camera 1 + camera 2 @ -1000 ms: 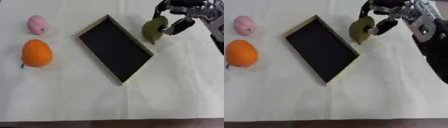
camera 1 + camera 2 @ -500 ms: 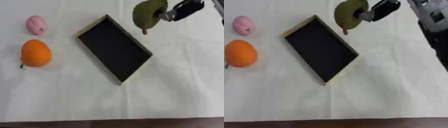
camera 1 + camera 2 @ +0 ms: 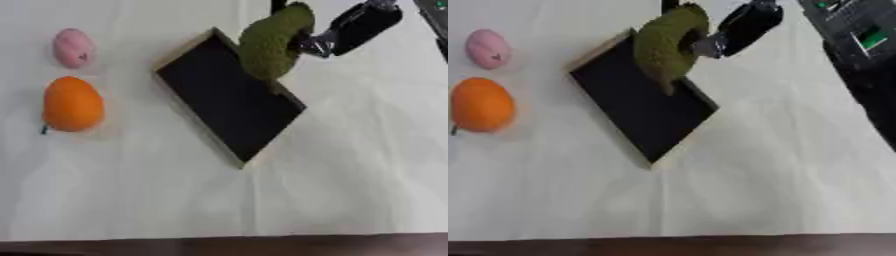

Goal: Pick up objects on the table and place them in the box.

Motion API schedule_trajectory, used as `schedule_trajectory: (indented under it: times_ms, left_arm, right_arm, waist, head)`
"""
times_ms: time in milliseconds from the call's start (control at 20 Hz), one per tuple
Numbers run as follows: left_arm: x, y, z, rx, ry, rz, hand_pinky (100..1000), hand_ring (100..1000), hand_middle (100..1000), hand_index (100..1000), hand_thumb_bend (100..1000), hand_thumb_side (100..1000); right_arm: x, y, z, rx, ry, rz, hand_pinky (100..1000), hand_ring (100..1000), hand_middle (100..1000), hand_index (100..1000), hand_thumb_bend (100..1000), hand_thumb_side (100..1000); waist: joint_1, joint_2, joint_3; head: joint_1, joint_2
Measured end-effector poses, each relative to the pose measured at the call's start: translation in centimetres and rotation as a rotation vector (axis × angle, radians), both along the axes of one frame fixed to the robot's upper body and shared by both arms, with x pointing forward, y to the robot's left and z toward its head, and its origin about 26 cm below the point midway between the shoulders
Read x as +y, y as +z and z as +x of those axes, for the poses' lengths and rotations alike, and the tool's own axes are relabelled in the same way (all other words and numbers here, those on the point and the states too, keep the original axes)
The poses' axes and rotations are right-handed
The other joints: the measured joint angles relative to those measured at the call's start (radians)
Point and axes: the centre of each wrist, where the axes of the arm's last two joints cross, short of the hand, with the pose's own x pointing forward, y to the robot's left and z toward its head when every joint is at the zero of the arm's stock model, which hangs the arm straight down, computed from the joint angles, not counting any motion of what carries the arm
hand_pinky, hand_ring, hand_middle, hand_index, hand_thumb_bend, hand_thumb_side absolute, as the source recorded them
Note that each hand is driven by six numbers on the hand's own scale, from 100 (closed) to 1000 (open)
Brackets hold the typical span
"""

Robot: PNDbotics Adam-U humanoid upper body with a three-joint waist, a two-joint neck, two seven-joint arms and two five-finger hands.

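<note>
Risk first: your right hand [image 3: 354,27] comes in from between 2 and 3 o'clock with its fingers pinching the top of the green fruit [image 3: 273,42], which hangs over the upper right rim of the box [image 3: 188,47], not squarely over the dark middle. If you let go here, I judge the fruit could strike the rim at 2 o'clock and roll out onto the tabletop [image 3: 350,165], or tip the shallow box. Its lower tip seems to be near the edge, though you cannot tell from these views whether it touches. Carry it a little further toward 8 o'clock before you release.

Compared with half a second ago, the fruit has come up and inward, from beyond the box's far corner to above its rim. The orange fruit [image 3: 73,104] at 9 o'clock and the pink thing [image 3: 73,47] at 10 o'clock lie where they were, well apart from the box. Your left hand shows in neither view
</note>
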Motion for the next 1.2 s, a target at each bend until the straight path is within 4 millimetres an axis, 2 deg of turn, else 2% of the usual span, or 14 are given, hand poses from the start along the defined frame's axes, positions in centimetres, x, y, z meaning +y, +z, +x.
schedule_trajectory:
  times_ms: [400, 700, 1000, 1050, 1100, 1150, 1200]
  left_arm:
    - [-0.1, -0.1, 0.0, 0.003, -0.006, -0.008, 695, 678, 739, 794, 217, 596]
    - [-0.1, -0.1, 0.0, 0.003, -0.008, -0.008, 695, 678, 740, 794, 218, 595]
    - [-0.2, -0.1, 0.0, 0.003, -0.009, -0.007, 695, 678, 740, 794, 216, 597]
    - [-0.2, -0.1, 0.0, 0.004, -0.009, -0.006, 695, 678, 741, 794, 216, 597]
    - [-0.2, -0.1, 0.0, 0.004, -0.009, -0.006, 695, 678, 741, 794, 216, 597]
    - [-0.2, -0.1, 0.0, 0.005, -0.009, -0.006, 695, 678, 741, 794, 215, 597]
    - [-0.2, -0.1, 0.0, 0.005, -0.009, -0.005, 695, 678, 741, 794, 214, 598]
  right_arm:
    - [2.2, -2.7, 0.6, 0.017, 0.017, -0.113, 854, 669, 524, 629, 100, 100]
    - [2.2, -5.2, 2.0, 0.031, -0.031, -0.142, 856, 701, 567, 677, 100, 100]
    - [1.9, -5.8, 2.4, -0.006, -0.087, -0.130, 866, 751, 624, 747, 100, 100]
    - [1.9, -5.9, 2.4, -0.011, -0.092, -0.127, 881, 788, 678, 791, 100, 173]
    - [1.9, -6.0, 2.4, -0.015, -0.094, -0.125, 885, 798, 695, 804, 100, 263]
    - [1.8, -6.0, 2.5, -0.017, -0.092, -0.123, 899, 822, 738, 839, 100, 461]
    - [1.8, -6.1, 2.5, -0.018, -0.088, -0.118, 904, 829, 748, 848, 100, 526]
  waist:
    - [0.000, 0.000, 0.004]
    - [0.000, 0.000, 0.005]
    - [0.000, 0.000, 0.005]
    - [0.000, 0.000, 0.005]
    - [0.000, 0.000, 0.005]
    - [0.000, 0.000, 0.005]
    - [0.000, 0.000, 0.005]
  head:
    - [-0.002, 0.000]
    - [0.000, 0.000]
    - [0.002, 0.000]
    - [0.002, 0.000]
    - [0.003, 0.000]
    - [0.003, 0.000]
    - [0.003, 0.000]
